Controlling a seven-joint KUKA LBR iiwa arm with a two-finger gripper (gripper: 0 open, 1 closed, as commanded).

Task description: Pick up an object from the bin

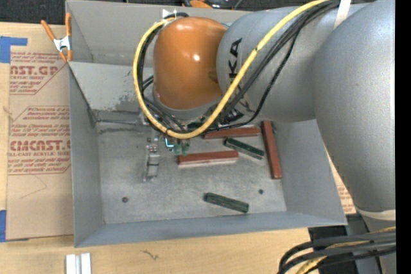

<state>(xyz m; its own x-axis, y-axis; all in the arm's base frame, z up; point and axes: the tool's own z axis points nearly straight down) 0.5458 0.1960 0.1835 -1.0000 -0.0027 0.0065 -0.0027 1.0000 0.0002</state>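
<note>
Grey metal bin [87, 157], its floor bare on the left. There the end effector [152, 165] hangs low under the arm's orange cover [186, 64], above bare floor; I can't tell whether it's open or closed, or gripping anything. Just to its right lies a flat reddish-brown bar [207, 159], the nearest thing. Further right are a dark green stick [244, 149] and a long reddish-brown strip [273, 154] running front to back. Another dark green stick [226, 202] lies nearer the front wall.

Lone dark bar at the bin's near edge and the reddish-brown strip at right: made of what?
Dark bar: probably plastic, matte green-black, even surface, no shine. Reddish-brown strip: possibly wood or painted plastic, dull even brown; no grain visible, so uncertain.
</note>
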